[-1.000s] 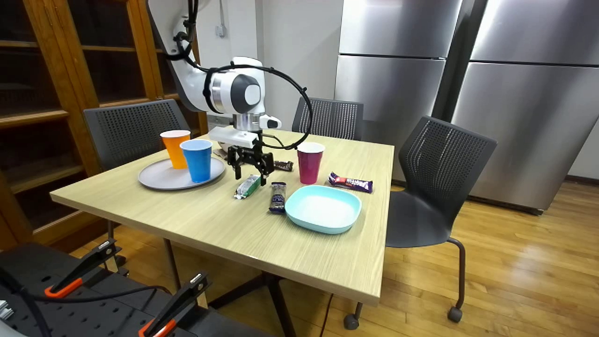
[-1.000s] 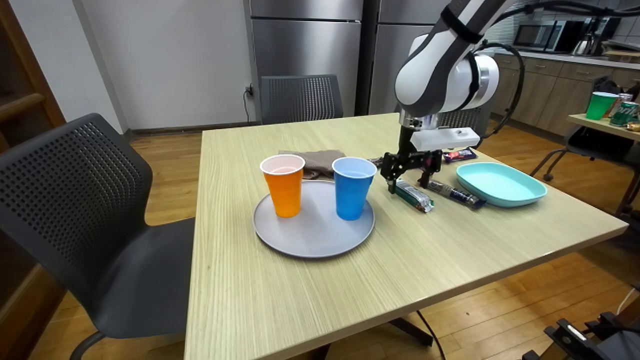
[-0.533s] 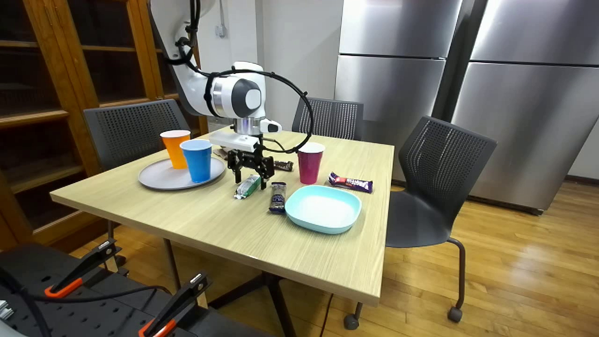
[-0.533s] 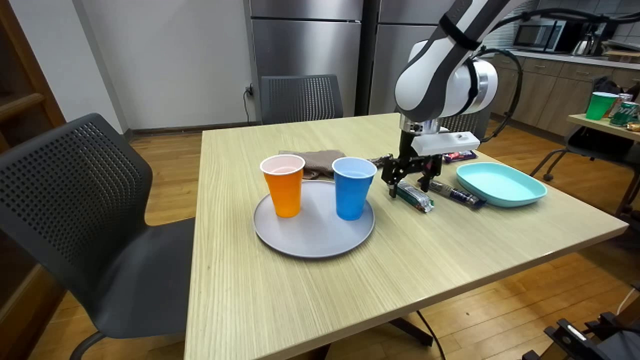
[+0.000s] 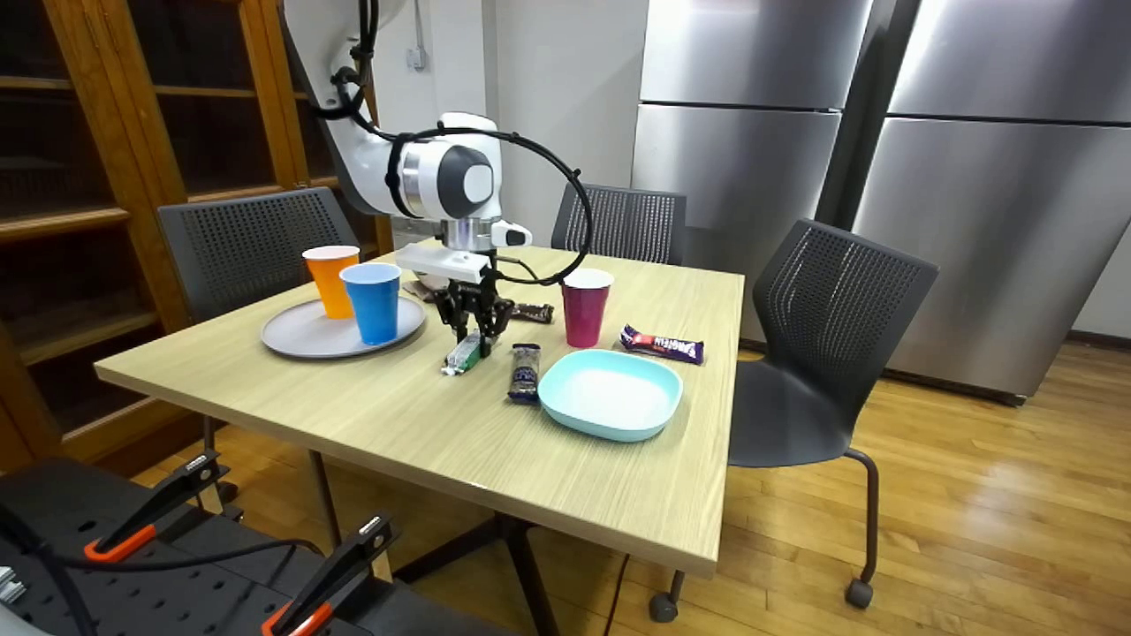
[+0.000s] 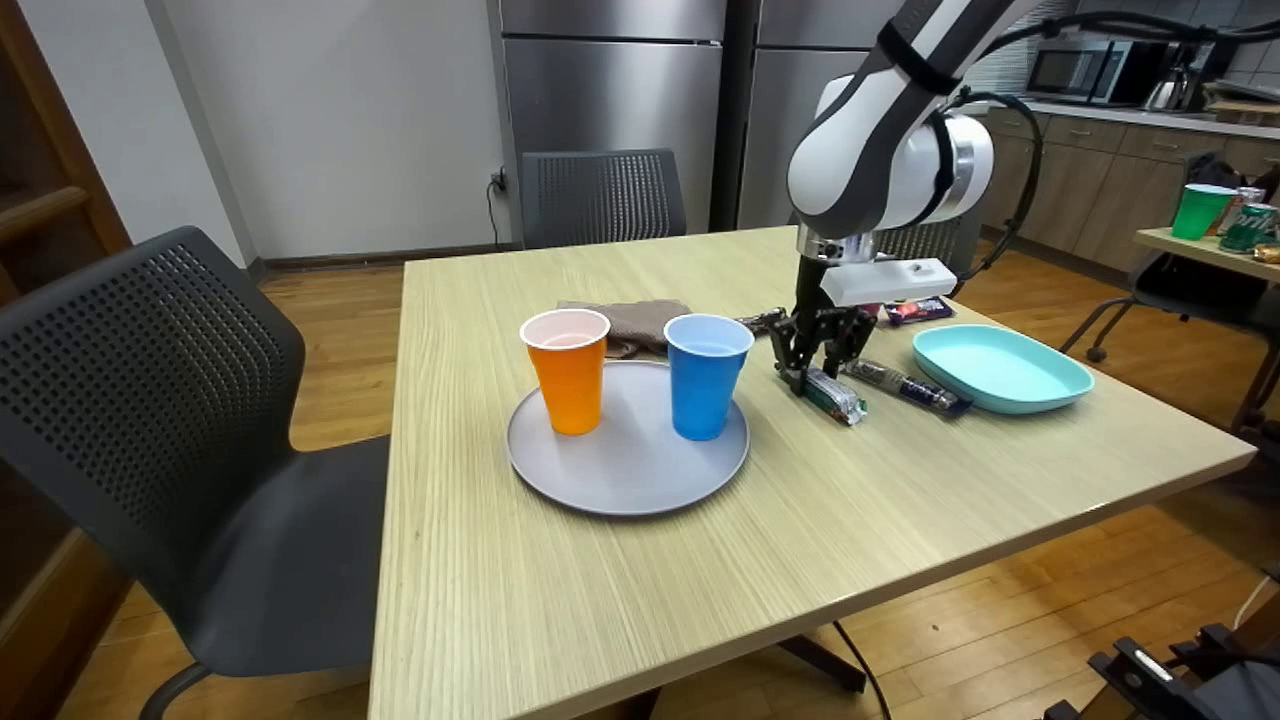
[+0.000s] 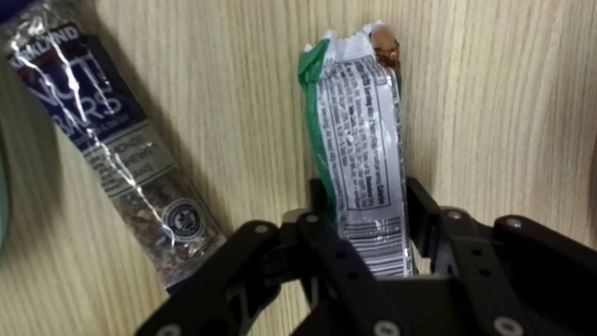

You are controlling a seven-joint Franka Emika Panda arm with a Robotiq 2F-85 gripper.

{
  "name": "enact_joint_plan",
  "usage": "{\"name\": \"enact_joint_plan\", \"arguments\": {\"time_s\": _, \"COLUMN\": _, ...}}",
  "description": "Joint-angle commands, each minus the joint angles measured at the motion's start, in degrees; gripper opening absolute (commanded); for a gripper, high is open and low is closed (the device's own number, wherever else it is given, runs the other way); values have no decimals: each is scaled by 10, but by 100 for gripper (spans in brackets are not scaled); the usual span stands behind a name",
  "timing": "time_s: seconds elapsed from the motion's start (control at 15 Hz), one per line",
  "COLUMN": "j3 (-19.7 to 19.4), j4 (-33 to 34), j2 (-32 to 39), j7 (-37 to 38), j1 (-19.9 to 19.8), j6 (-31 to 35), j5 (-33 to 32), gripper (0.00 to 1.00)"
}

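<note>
A green-and-silver wrapped bar lies on the table, its printed back and barcode facing up in the wrist view. My gripper has its black fingers closed against both long sides of this bar, near the barcode end. In both exterior views the gripper points straight down at table height over the bar. Beside it, apart from the fingers, lies a dark blue nut bar, also seen in an exterior view as the nut bar. The bar's end under the gripper body is hidden.
A turquoise plate sits beside the nut bar. A maroon cup, a purple bar and a dark bar are nearby. A grey plate bears an orange cup and a blue cup; behind lies a brown cloth.
The gripper came down slightly around the green-and-silver bar, then its fingers drew together from wide apart onto the bar's sides. The other objects have stayed in place.
</note>
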Motion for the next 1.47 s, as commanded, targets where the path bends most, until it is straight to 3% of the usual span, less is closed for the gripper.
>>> {"name": "enact_joint_plan", "arguments": {"time_s": 0.0, "j3": 15, "j4": -3, "j2": -20, "j7": -16, "j1": -9, "j6": -4, "j5": 15, "gripper": 17}}
{"name": "enact_joint_plan", "arguments": {"time_s": 0.8, "j3": 14, "j4": -43, "j2": -115, "j7": -3, "j1": 2, "j6": 2, "j5": 8, "gripper": 16}}
{"name": "enact_joint_plan", "arguments": {"time_s": 1.4, "j3": 14, "j4": -99, "j2": -170, "j7": -22, "j1": -40, "j6": 17, "j5": 53, "gripper": 16}}
